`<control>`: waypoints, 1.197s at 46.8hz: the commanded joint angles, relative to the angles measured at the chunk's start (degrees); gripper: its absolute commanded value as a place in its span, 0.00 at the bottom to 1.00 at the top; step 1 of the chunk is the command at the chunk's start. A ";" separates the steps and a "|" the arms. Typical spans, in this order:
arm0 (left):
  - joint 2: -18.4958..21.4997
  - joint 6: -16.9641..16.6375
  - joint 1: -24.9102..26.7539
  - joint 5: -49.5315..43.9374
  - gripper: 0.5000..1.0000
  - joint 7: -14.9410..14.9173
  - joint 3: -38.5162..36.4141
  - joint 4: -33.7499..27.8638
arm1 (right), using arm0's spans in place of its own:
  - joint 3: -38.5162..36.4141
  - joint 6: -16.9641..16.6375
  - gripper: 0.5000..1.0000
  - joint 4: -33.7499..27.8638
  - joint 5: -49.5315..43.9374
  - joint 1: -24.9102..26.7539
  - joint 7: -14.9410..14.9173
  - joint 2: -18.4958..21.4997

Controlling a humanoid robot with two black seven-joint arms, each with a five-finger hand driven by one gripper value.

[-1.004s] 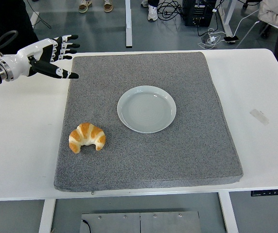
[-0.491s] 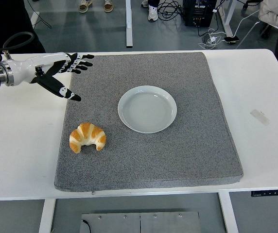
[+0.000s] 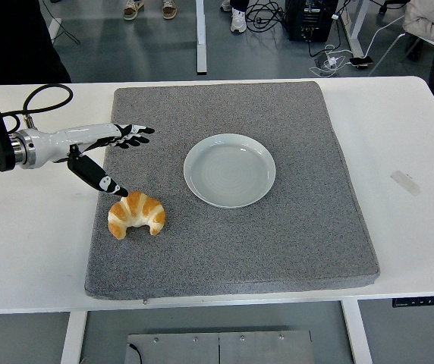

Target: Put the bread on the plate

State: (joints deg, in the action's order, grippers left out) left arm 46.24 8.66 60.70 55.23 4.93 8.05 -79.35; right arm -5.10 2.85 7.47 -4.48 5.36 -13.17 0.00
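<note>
The left hand (image 3: 99,148) is reaching in from the left edge over the left part of the grey mat (image 3: 308,227), fingers spread wide and holding nothing. Its four fingers (image 3: 133,135) are pointing toward the plate while the thumb (image 3: 95,176) is angling down, its tip hovering just above and left of the croissant (image 3: 135,214); can't tell if it's touching. The croissant is sitting on the mat near its left edge, curved ends facing the near side. The pale plate (image 3: 230,170) is lying empty around the middle of the mat, well apart from the croissant. The mat is resting on the white table (image 3: 407,152).
</note>
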 commanded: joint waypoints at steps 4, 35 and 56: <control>0.69 -5.84 -1.81 3.30 0.94 0.08 -1.55 -0.36 | 0.00 -0.04 1.00 0.00 0.00 0.00 0.07 0.00; 3.50 -13.05 -6.91 11.38 0.94 -0.10 -1.64 -8.89 | 0.00 0.05 1.00 0.00 0.00 0.00 0.07 0.00; -0.01 -18.06 -8.58 13.67 0.94 -0.19 -4.18 -9.06 | 0.00 -0.04 1.00 0.00 0.00 0.00 -0.02 0.00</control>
State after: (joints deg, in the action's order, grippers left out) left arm 46.85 -8.10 52.14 68.45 4.83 4.77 -88.42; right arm -5.10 2.84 7.47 -4.48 5.36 -13.16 0.00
